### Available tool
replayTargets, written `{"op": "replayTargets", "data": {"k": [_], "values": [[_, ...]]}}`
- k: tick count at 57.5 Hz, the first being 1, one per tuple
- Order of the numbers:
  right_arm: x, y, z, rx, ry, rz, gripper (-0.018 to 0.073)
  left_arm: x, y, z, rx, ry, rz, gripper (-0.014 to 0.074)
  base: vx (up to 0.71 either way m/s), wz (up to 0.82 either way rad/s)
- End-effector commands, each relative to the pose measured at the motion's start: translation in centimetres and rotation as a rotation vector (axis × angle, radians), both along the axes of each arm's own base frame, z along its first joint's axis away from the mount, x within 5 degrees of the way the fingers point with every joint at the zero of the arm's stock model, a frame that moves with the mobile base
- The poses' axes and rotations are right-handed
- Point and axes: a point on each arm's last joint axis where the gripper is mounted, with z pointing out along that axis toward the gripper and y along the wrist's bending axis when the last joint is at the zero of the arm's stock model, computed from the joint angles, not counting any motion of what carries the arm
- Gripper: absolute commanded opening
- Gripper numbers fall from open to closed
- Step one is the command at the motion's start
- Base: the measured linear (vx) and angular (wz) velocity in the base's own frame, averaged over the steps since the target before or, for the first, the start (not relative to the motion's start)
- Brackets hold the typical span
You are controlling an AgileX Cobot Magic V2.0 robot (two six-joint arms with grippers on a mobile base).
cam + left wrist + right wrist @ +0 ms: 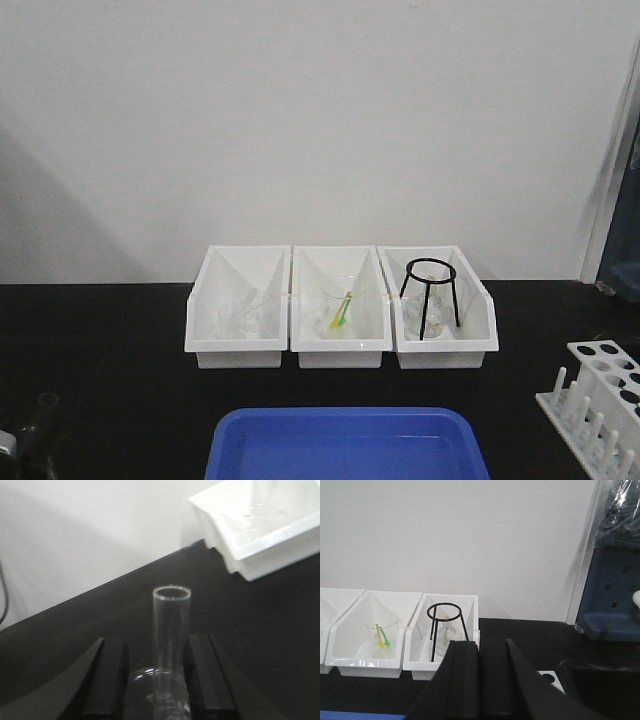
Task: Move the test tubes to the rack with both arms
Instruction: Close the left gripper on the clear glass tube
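Down in the front camera's lower right corner, the small white plastic rack (583, 385), all round holes and upright pegs, sat on the black tabletop (120, 330). It was well apart from a faint clear rim at the far lower left, probably a tube, though too small to call. On the left wrist camera was the detail the front view couldn't give: a slim clear glass test tube (171, 625) stood upright, open rim up, between the black fingers of the left gripper (152, 652). Those fingers were spread, with a gap plain on one side and the other finger at or near the glass. Light, stiff, slick and breakable, I'd judge, so it wants a gentle squeeze on the straight wall below the rim. The right wrist camera showed the right gripper (482, 647) with fingers pressed together on nothing. A white rack corner lay just beside it, with white open-fronted plastic bins (350, 665) and a black wire tripod ring (445, 612) beyond.
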Motion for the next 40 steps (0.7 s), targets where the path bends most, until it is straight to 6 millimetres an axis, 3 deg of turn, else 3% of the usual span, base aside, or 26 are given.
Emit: {"op": "replayTargets", "data": {"k": [1,40], "values": [[-0.03,0.0,1.87,-0.006,-0.113,0.0,-0.0004,0.44,0.0,1.96,-0.01,-0.139,0.018,0.0379,0.0,0.0],[-0.03,0.0,1.72,-0.006,-0.097,0.0,-0.0004,1.32,-0.35,2.2,-0.007,-0.113,-0.007,0.0364,0.0,0.0]]}}
